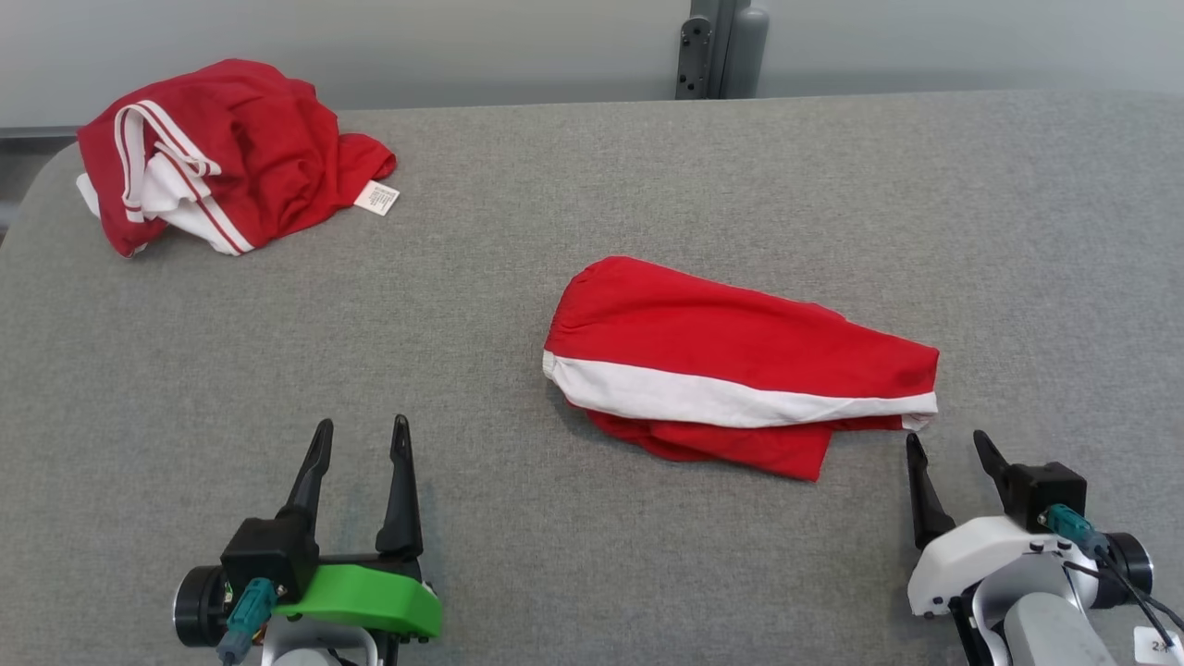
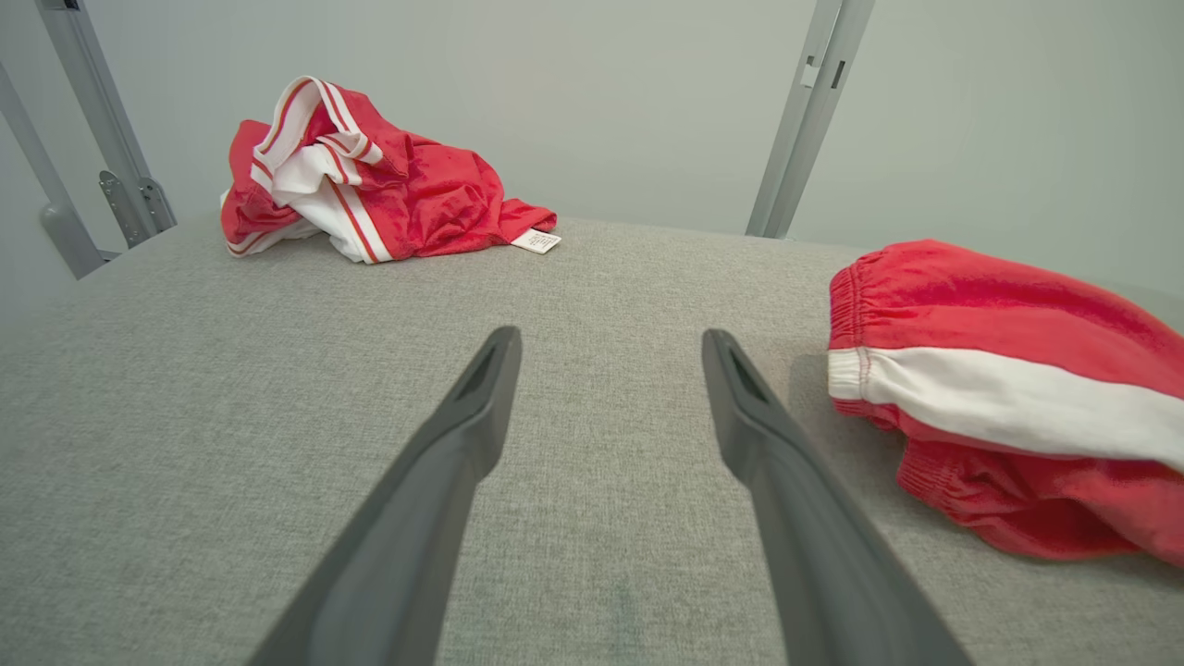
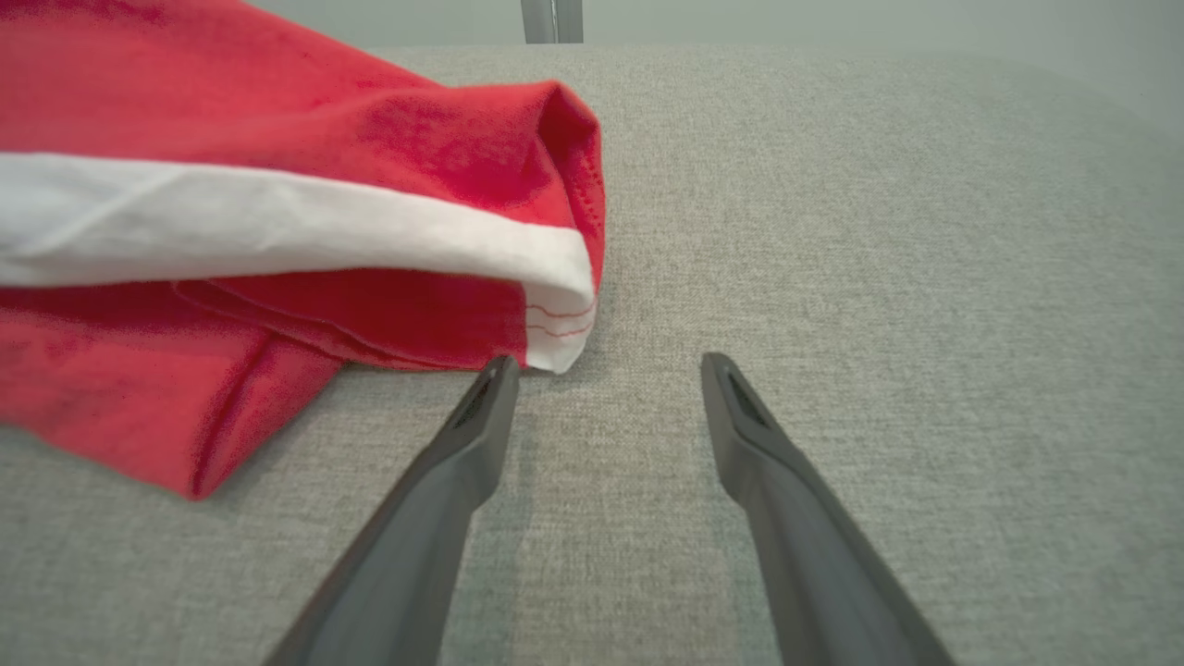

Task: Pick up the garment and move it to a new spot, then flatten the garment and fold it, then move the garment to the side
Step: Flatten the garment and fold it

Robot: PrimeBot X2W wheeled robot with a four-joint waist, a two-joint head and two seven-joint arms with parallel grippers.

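Folded red cloth garment with a broad white band, lying flat on the grey fabric-covered desk, around the middle and a little to the right. Gathered elastic waist end to the left, hemmed end to the right. White band along the near side of the top layer, with a further red layer poking out from under it at the near edge. Held by neither pincer.

Left pincer at the near left, over bare desk, well apart from the folded garment to its right. Two long dark fingers spread wide, pointing toward the far side, nothing between them. Same wide gap in the left wrist view, grey desk cloth showing through it and the gathered waist end off to the right.

Right pincer at the near right, just beside the garment's near right corner. Fingers parted wide, empty. In the right wrist view, left fingertip right at the white hemmed corner, touching or nearly so; cannot tell which. Other finger over bare desk.

Crumpled red and white cloth garment heaped at the far left corner of the desk, well apart from both pincers, with a small white label sticking out at its right side. Grey metal post standing behind the far edge of the desk.
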